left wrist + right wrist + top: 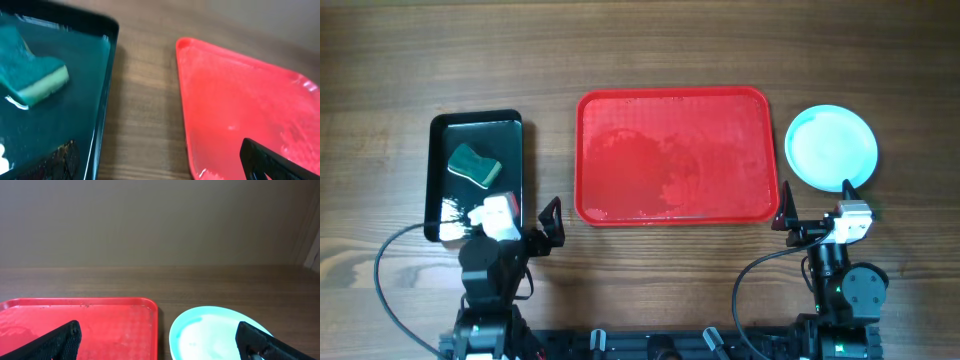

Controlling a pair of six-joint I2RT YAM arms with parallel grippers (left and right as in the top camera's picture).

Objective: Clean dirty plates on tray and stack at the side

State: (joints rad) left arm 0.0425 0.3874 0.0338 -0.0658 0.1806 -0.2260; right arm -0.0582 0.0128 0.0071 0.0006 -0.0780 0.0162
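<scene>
Overhead, from the biggest down: wooden table point(640, 50), filling the whole view. At centre, red tray point(720, 130), lying flat, wet and streaked inside. To its left and apart, smaller black tray point(505, 140), glossy with water. Just past the red tray's right edge, off it and on the wood, pale blue plate point(831, 148); impossible to tell whether others lie beneath. By the red tray's near corners, left gripper point(520, 215) and right gripper point(817, 198), both with fingers spread wide, holding nothing. Smallest, green sponge point(474, 166), resting inside the black tray.
</scene>
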